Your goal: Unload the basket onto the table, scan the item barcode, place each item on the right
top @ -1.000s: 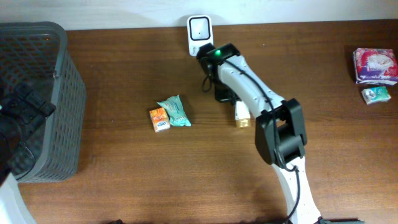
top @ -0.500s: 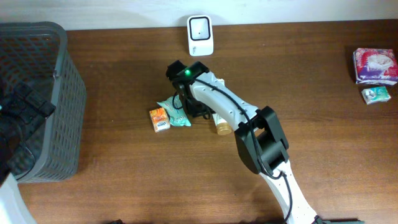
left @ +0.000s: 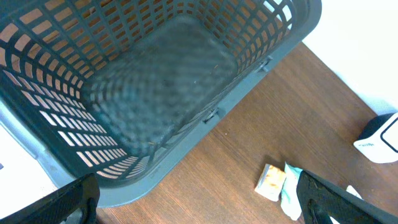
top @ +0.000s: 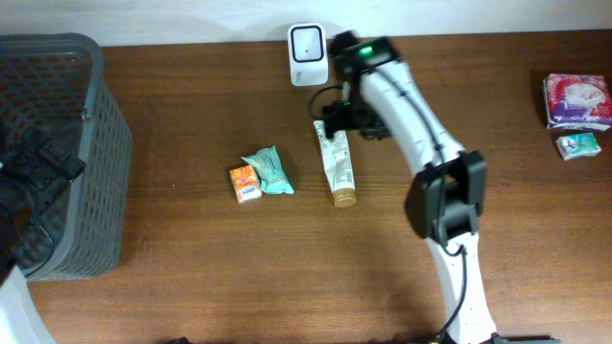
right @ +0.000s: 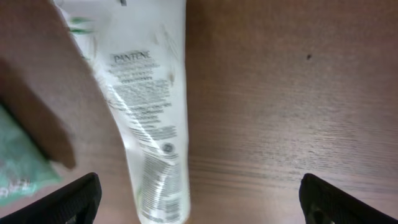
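The item is a white Pantene tube (top: 337, 164) with a gold cap. It lies flat on the table, cap toward the front edge, below and to the right of the white scanner (top: 308, 54). My right gripper (top: 341, 117) hovers over the tube's flat end. In the right wrist view the tube (right: 152, 118) lies printed side up, and the right gripper (right: 199, 200) is open above it, not touching. The left gripper (left: 199, 202) hangs open and empty over the rim of the grey basket (left: 205, 118).
An orange packet (top: 246, 182) and a teal packet (top: 269, 171) lie left of the tube. The grey basket (top: 57, 143) fills the left edge of the table. A purple-and-white pack (top: 577, 100) and a small packet (top: 579, 145) sit at the far right.
The right gripper opened and let go of the tube, which now lies on the table. The arm swung left toward the packets, then back up beside the scanner. The left arm stayed still.
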